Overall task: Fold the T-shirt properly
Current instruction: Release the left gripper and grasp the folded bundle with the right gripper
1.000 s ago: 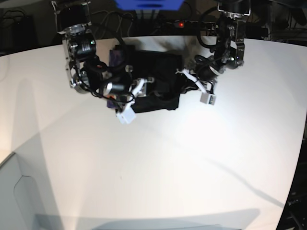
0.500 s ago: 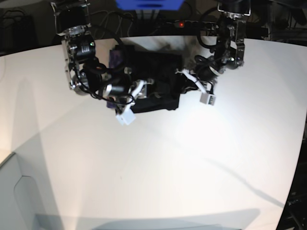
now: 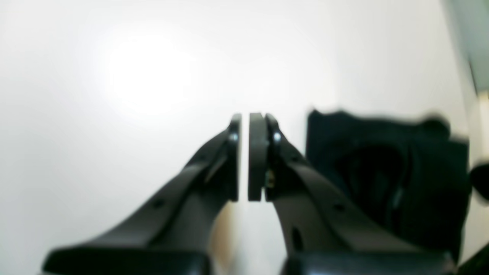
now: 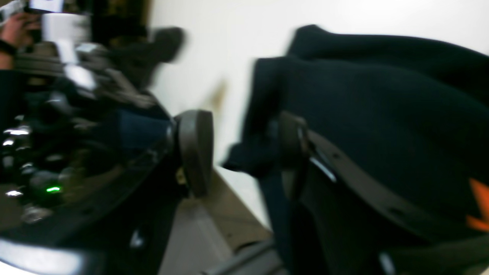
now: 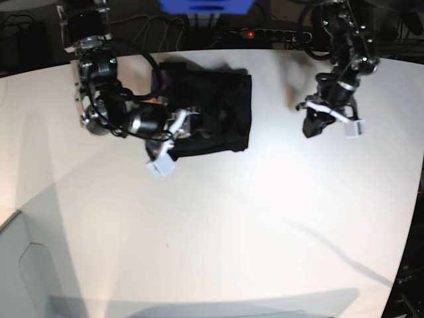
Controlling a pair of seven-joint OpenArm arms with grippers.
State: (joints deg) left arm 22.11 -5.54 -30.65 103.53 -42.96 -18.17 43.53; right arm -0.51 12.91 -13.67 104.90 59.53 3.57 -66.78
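Folded T-shirt (image 5: 215,109) lies near the table edge; right gripper (image 4: 244,152) jaws wide beside it, left gripper (image 3: 244,156) closed, empty

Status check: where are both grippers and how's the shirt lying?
Left gripper shut, empty, off to the side over bare table. Right gripper open at the T-shirt edge. Shirt a compact black bundle. Nothing in the way.

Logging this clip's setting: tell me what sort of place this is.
Probably a robotics lab or test workspace: a big bare white table, cables and a power strip behind it, and a black T-shirt laid out for handling.
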